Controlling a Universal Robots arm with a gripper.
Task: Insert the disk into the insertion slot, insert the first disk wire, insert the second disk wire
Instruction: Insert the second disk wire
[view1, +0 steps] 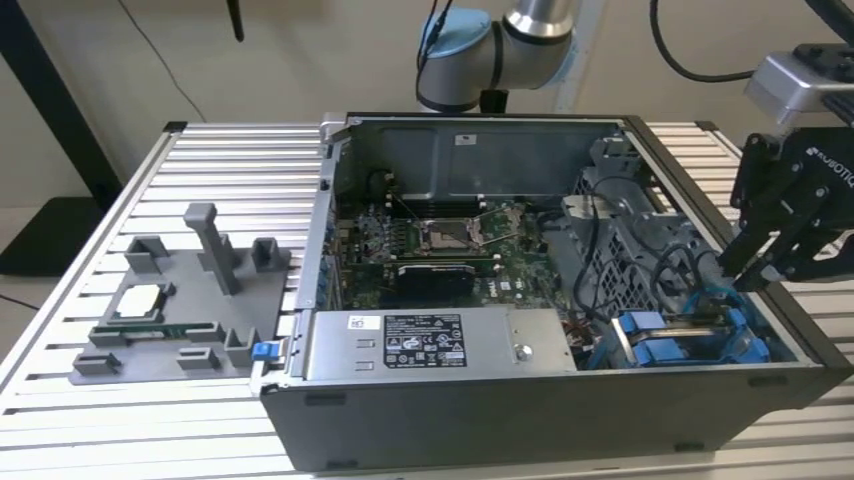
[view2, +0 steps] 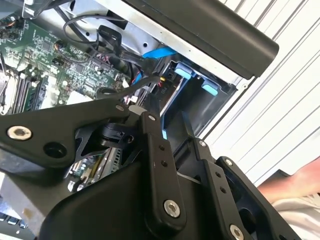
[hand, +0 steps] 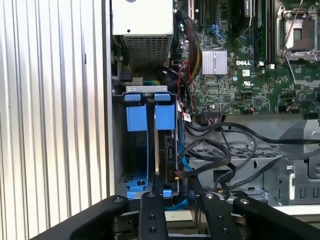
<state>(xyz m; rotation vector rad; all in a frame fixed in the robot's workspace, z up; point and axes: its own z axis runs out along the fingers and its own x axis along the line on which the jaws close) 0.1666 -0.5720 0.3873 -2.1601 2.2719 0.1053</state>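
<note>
The disk (hand: 165, 119), in its blue carrier, stands on edge inside the insertion slot (hand: 141, 89) at the case's front corner; in the exterior view this is the blue cluster (view1: 678, 342). My gripper (hand: 175, 186) hangs just over the disk's wire end, open, with nothing between its fingers (hand: 153, 205). A black wire's connector (view2: 160, 79) lies at the disk's edge just beyond the fingertips, and I cannot tell whether it is plugged in. A blue wire (hand: 184, 168) curls beside it. In the exterior view the gripper (view1: 750, 272) is above the case's right wall.
A second blue carrier (hand: 136, 118) sits beside the disk. Loose black cables (hand: 225, 155) loop over the grey cage. The silver labelled box (view1: 434, 343) and the motherboard (view1: 441, 240) fill the case. A grey fixture (view1: 187, 300) is on the slatted table. A hand (view2: 300, 182) shows beside the case.
</note>
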